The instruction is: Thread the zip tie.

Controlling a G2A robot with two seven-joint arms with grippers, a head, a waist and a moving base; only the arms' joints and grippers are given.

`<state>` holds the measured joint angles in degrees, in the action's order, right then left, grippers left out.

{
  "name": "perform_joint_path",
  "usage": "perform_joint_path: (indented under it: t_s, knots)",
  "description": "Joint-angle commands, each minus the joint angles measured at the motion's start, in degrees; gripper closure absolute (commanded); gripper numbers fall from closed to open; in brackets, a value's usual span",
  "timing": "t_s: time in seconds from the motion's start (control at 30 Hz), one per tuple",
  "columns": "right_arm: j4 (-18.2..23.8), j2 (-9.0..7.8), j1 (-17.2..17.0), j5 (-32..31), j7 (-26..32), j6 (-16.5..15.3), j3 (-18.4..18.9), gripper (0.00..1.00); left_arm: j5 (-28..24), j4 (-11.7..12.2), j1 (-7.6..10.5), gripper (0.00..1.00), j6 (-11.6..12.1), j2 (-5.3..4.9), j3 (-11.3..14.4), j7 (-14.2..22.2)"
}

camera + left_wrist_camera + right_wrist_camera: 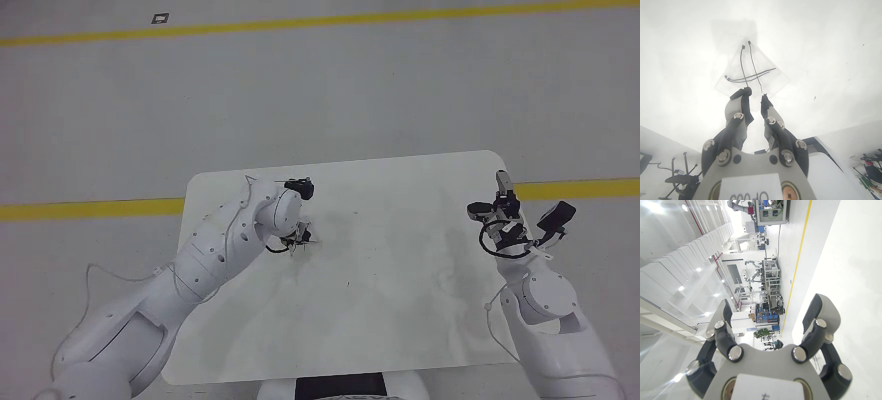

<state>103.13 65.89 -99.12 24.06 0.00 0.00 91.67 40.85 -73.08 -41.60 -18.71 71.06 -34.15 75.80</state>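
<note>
I see a big white table [400, 300] with a robot arm at each side. The right claw [770, 306] is up in the air by the table's far right edge. It is wide open, holds nothing and points out at the room.

The left claw [755, 95] is low over the table, on the left part. It is open only a little and has hold of nothing. Just past its tips lies a clear sheet [770, 62]. On it are a few thin black zip ties [745, 78], crossed over each other.

I think the job now is to pick up one tie. The claw should choose a tail that sticks out alone. It should pinch it near the end and lift slowly, so the crossed ties do not come too.

One black fingertip [746, 92] is right at a tie's tail. I cannot tell if it touches. The sheet's edges are faint against the table. From above, the ties are just a tiny dark scribble by the wrist.
</note>
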Motion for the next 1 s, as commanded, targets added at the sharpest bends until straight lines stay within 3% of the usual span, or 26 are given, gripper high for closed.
perform_joint_path:
  t_s: [0.0,0.33,0.6,0.97]
  knots:
    - [0.0,0.0,0.0,0.0,0.0,0.0,0.0,0.0,-0.87,1.06,-0.04,0.82,0.32,0.19,-0.12,-1.56]
    - [0.0,0.0,0.0,0.0,0.0,0.0,0.0,0.0,-3.74,6.75,0.83,0.9,1.23,1.97,1.57,-6.18]
    - [0.0,0.0,0.0,0.0,0.0,0.0,0.0,0.0,-5.66,11.32,2.01,0.87,1.42,3.78,3.31,-9.1]
    - [0.0,0.0,0.0,0.0,0.0,0.0,0.0,0.0,-8.18,16.99,3.74,0.87,4.31,5.98,5.16,-11.56]
